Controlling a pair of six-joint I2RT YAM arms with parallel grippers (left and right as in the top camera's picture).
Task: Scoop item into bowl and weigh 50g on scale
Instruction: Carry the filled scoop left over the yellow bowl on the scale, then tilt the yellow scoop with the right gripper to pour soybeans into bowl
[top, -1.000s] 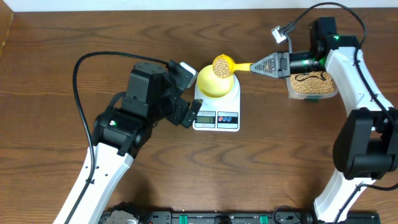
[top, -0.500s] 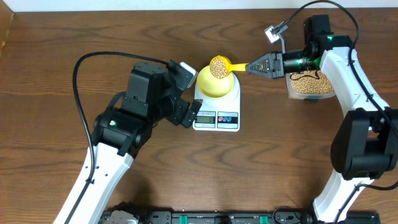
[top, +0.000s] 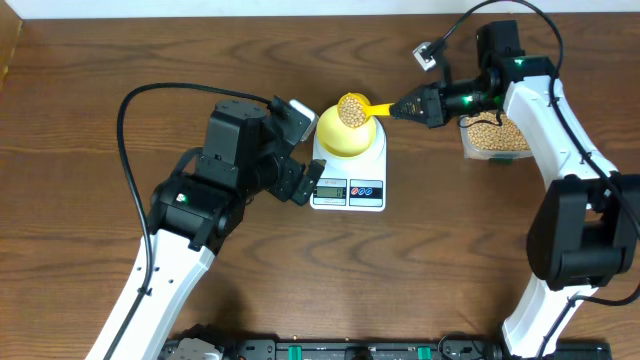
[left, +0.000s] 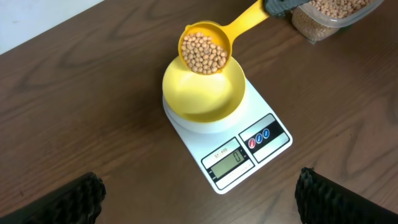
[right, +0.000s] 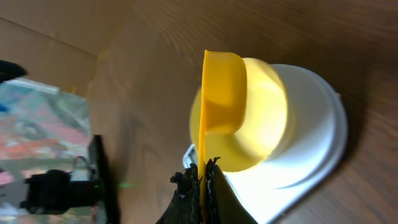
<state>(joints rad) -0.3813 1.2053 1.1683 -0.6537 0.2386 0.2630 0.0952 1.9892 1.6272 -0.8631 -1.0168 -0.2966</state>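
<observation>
A bright yellow scoop (top: 375, 106) heaped with tan beans (left: 203, 52) hangs over the back rim of the pale yellow-green bowl (left: 205, 99). No beans show in the bowl's hollow. The bowl (top: 340, 138) stands on the white scale (top: 350, 185), whose display (left: 227, 160) faces the front. My right gripper (top: 412, 105) is shut on the scoop's handle (right: 201, 149), to the right of the bowl (right: 264, 106). High above the table left of the scale, my left gripper (left: 201, 199) is open and holds nothing. Its black fingertips (left: 81, 196) stand wide apart.
A clear plastic tub (top: 495, 138) full of beans sits at the right, behind my right arm; its corner (left: 329, 15) shows in the left wrist view. The left arm's body (top: 240, 150) stands close to the scale's left side. A cable loops at the far left.
My right gripper has moved left with the scoop, away from the tub. The scoop's head has shifted slightly further over the bowl. The left arm has stayed still.
</observation>
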